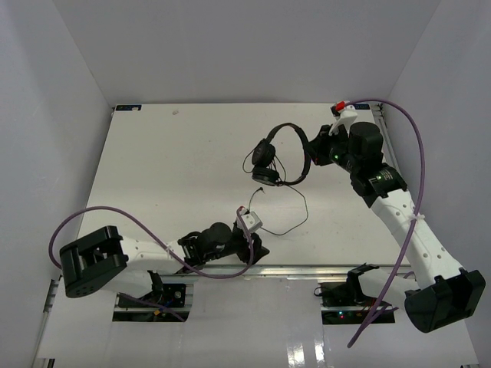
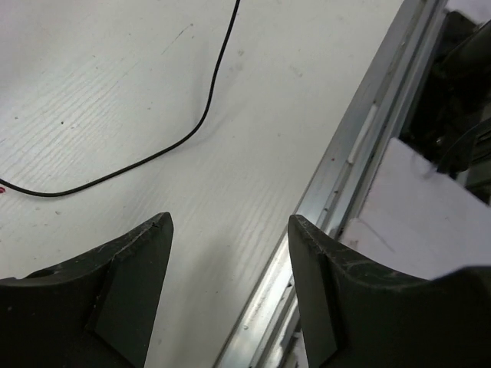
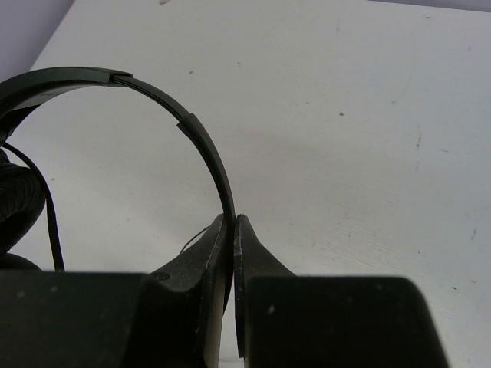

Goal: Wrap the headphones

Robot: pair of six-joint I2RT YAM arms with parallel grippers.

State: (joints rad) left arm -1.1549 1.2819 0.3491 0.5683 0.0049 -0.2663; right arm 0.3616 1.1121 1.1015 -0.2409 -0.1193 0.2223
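top external: right gripper pinches the headband, left gripper spread at the near edge

top external shows the headphones (image 1: 265, 152) on the far right part of the white table (image 1: 153, 161), just left of the right gripper (image 1: 313, 150). the thin headband (image 1: 290, 126) arches up and over to the right. the two round earcups (image 1: 266, 176) sit close together at its left end, one nearer the camera than the other. whether the earcups rest on the table cannot be told from here.

in the right wrist view the right gripper (image 3: 232, 222) has its fingers pressed together on the headband (image 3: 201, 138), the thin black strip caught between the tips. the band curves away up and to the left toward a padded earcup (image 3: 14, 201) at the frame's left edge, with a strand of cord (image 3: 51, 222) hanging beside it.

the cord (image 1: 306, 205) runs from under the earcups to the right, bends toward the near edge and trails back left across the table, passing the left arm's wrist and running back up to end just below the earcups.

the left gripper (image 1: 257, 248) lies low at the near edge of the table, well apart from the headphones. in the left wrist view its fingers (image 2: 138, 261) are spread wide with nothing between them. the left gripper (image 2: 230, 230) hangs over bare table beside the aluminium rail (image 2: 345, 172). the cord (image 2: 207, 107) lies curved on the surface ahead of the fingers, not touching them
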